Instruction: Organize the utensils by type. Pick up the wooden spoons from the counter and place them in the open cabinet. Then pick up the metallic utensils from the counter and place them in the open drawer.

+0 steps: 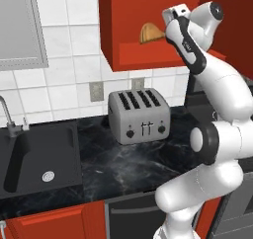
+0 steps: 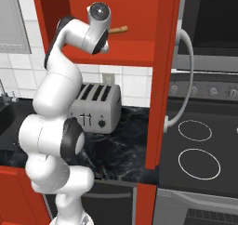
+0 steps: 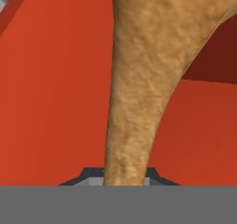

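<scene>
Gripping the handle of a wooden spoon (image 3: pixel 139 93) between nearly closed fingers (image 3: pixel 90 176), the gripper (image 3: pixel 126 179) reaches into the open red cabinet (image 1: pixel 126 40) above the counter. The spoon's bowl (image 1: pixel 149 33) sits inside the cabinet just above its bottom shelf, while the handle end (image 2: pixel 118 29) pokes out past the wrist on the other side. Below, a silver toaster (image 1: pixel 139 115) stands on the dark marble counter (image 1: pixel 123 164), with a black sink (image 1: pixel 42 159) to its left.
</scene>
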